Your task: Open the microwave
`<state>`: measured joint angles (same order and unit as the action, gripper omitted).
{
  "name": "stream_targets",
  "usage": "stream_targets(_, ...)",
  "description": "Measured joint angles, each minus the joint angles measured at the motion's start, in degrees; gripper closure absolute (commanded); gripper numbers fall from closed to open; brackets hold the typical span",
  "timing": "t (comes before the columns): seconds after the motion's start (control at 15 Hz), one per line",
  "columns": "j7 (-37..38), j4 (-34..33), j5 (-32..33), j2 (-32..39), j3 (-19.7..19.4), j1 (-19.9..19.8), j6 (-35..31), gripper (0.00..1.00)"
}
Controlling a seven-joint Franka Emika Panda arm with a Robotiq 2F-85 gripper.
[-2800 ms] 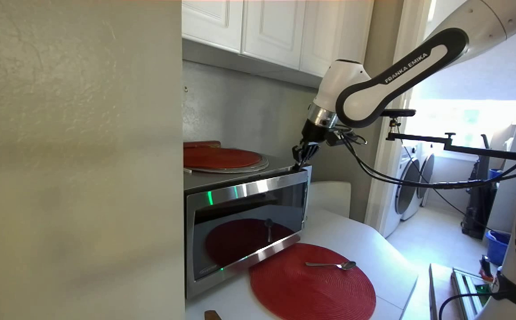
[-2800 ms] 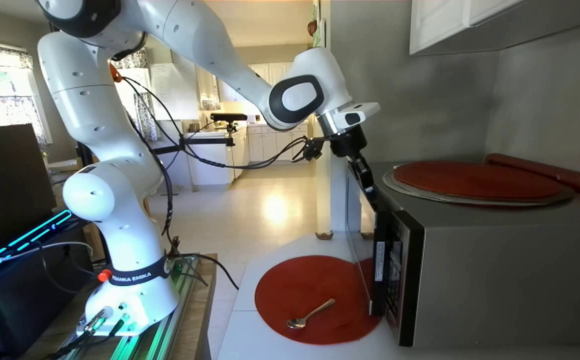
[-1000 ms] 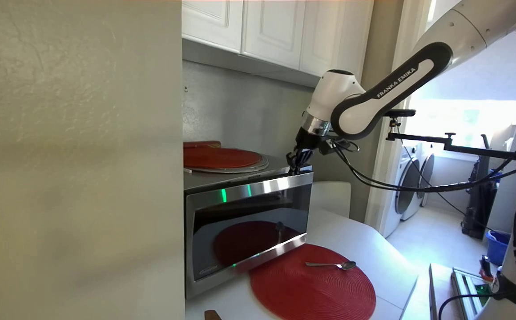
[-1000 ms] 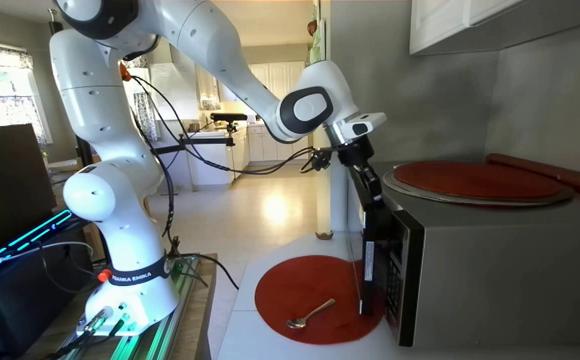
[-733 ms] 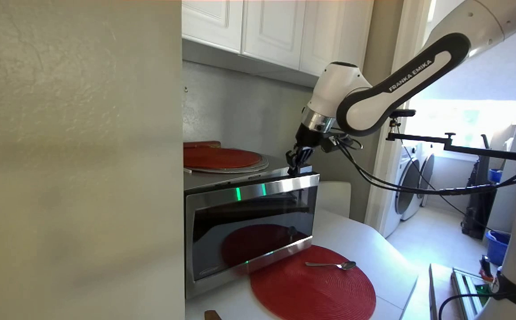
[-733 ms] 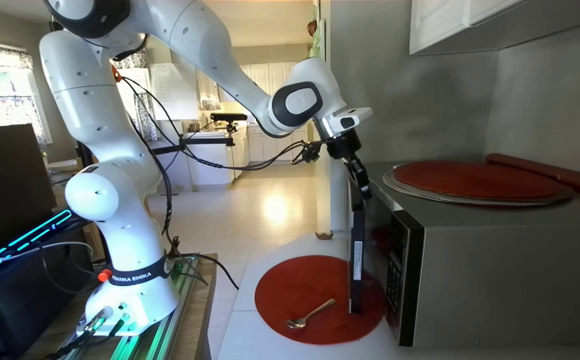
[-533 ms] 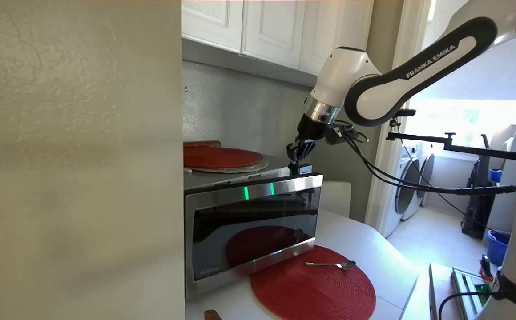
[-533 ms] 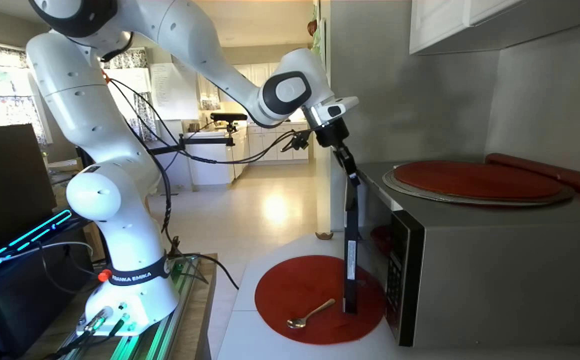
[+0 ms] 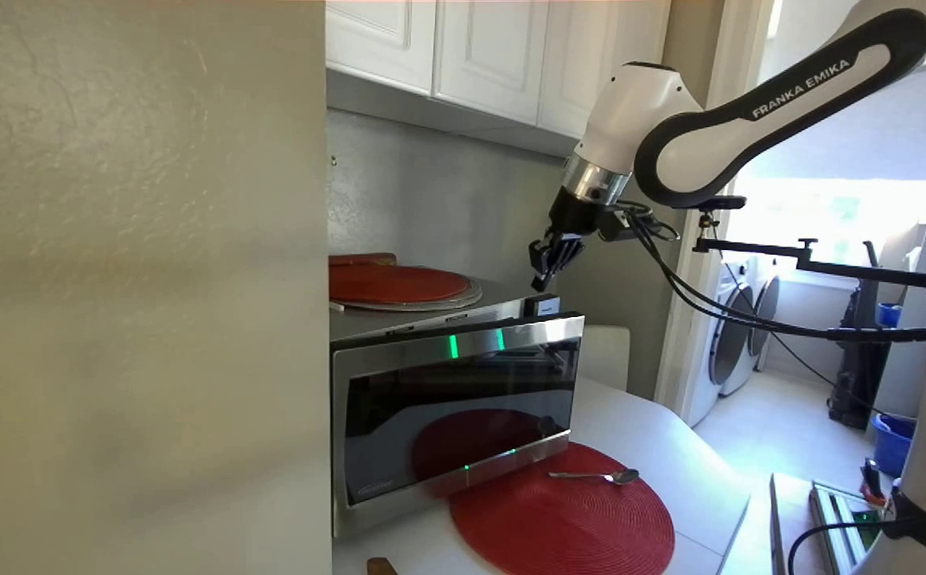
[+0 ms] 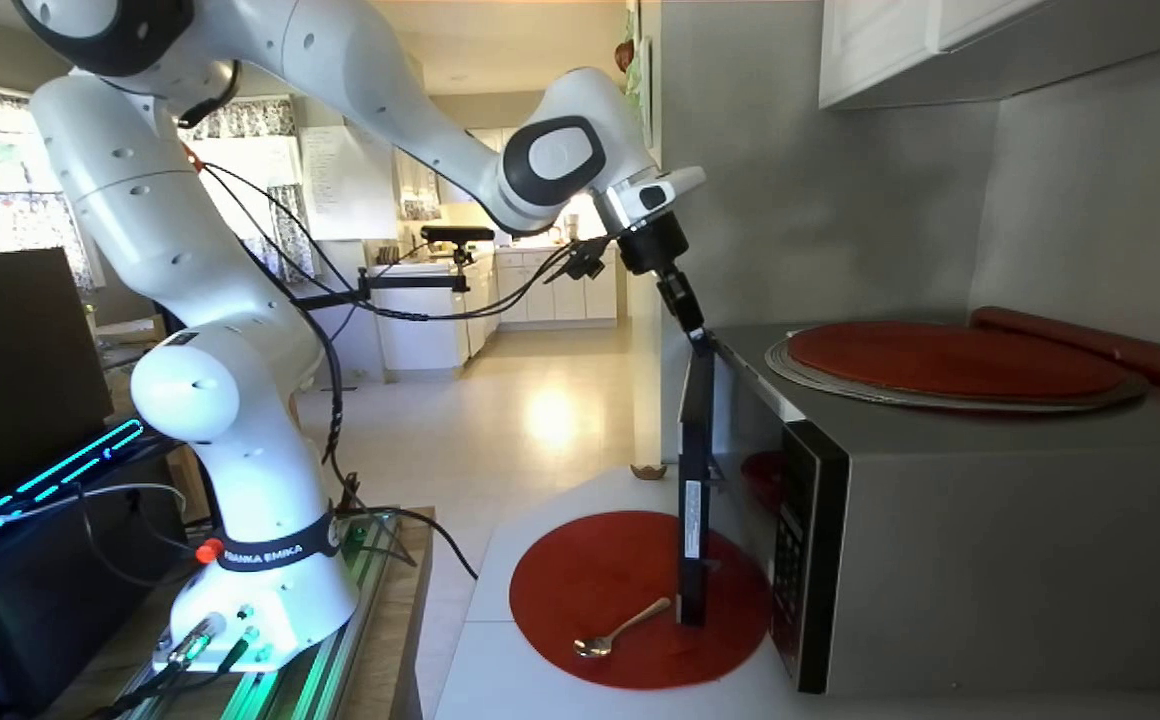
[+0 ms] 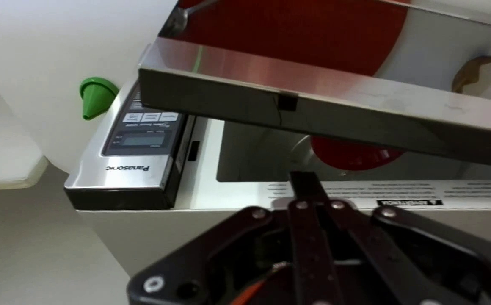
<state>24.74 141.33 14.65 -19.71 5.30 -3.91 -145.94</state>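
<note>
Spoon [image 10: 620,632]: is lying on the red placemat [image 10: 580,570] (bowl leftward), lower centre in an exterior view.
Green cone [image 11: 97,97]: is showing upper left, wrist view.

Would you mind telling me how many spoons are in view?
1: the spoon lies on the red mat in front of the microwave; its reflection shows in the door glass. Others may be hidden.
</note>
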Motion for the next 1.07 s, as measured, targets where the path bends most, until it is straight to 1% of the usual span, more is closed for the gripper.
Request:
stream_targets(0.4, -6.7, 0.1, -5.2, 0.9, -3.9, -0.5, 2.6, 1.0)
stream_targets(0.73, -10.1, -0.6, -6.9, 2.1, -5.4, -0.5, 4.3, 1.0)
stream_targets(1.07, -12.4, -1.9, -7.7, 4.6, -6.5, -0.5, 4.3, 1.0)
